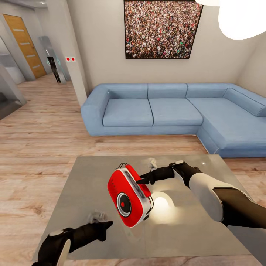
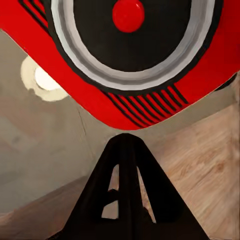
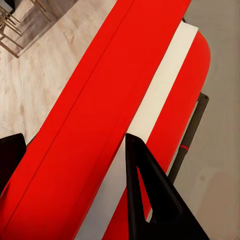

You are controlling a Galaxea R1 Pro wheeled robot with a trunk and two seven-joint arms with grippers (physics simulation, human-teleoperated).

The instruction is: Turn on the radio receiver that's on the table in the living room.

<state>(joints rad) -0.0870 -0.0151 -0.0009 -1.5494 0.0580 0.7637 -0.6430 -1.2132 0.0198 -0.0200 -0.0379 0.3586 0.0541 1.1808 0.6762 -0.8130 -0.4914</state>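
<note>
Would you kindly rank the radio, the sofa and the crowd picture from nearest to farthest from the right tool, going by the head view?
1. Radio: at the right tool, over the table.
2. Sofa: beyond the table, across the floor.
3. Crowd picture: on the wall above the sofa.

Cropped by both wrist views' edges, the red rounded-box radio with white trim (image 2: 150, 95); hidden behind its body, part of the glossy grey stone-topped table (image 1: 88, 177); cut off at upper right, the glowing white lamp (image 1: 242, 18).

Red radio receiver (image 1: 129, 195) with white trim, blue sofa (image 1: 173, 111), grey table (image 1: 88, 184).
</note>
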